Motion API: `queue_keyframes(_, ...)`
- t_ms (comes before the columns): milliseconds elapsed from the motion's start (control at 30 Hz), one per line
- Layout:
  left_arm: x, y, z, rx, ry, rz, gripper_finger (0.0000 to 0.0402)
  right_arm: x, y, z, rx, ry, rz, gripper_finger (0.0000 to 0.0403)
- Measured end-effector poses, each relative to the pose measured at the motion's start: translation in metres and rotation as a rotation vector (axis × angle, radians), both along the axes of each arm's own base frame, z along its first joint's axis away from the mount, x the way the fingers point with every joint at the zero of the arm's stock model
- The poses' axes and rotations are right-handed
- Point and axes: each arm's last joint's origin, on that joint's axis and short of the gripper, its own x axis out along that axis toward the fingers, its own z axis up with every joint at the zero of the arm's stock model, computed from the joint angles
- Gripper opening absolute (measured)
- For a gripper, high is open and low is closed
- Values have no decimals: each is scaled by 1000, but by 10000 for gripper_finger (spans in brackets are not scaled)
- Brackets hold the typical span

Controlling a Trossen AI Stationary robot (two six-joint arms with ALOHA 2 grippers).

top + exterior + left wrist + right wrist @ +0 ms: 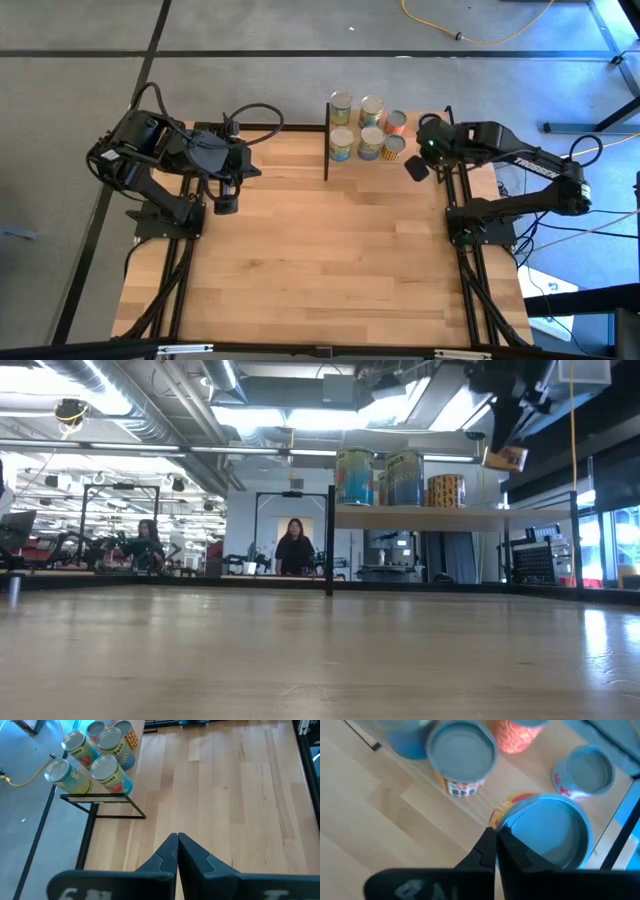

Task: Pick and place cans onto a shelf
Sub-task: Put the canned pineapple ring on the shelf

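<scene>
The shelf [430, 518] stands at the table's far edge on thin black posts [327, 150]. Several cans [371, 143] [405, 478] [107, 770] stand upright on its board. My right gripper [415, 167] [496, 837] hangs over the shelf's near right part, shut on one more can [547, 832] [393, 148] with a yellow-orange label [505, 457]. My left gripper [226, 203] [177, 840] waits shut above the table's left side, touching nothing. My right gripper pinches the can's top rim [496, 822] between its two fingers: one finger lies over the silvery lid, the other outside on the label wall. The fingers slant down from the near right. The can hangs tilted, its lid toward the wrist camera, clear of the shelf board.
The wooden tabletop [330, 250] spreads between the two arm bases. Nearest the held can are an upright can [462, 752] and a white-and-red labelled can [585, 770]. The shelf's right post [572, 540] stands close by. People [296, 545] are in the room beyond the table.
</scene>
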Motion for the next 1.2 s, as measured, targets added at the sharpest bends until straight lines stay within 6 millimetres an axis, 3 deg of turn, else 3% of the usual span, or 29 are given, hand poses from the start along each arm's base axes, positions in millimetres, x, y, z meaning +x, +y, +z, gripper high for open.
queue_keyframes(333,0,0,0,-7,-1,7,1,-11,-34,-14,88,4,-18,4)
queue_keyframes(733,0,0,0,-7,-1,7,1,-10,-60,-50,207,84,-16,4)
queue_keyframes(1200,0,0,0,-7,-1,7,3,0,-73,-57,184,114,20,30)
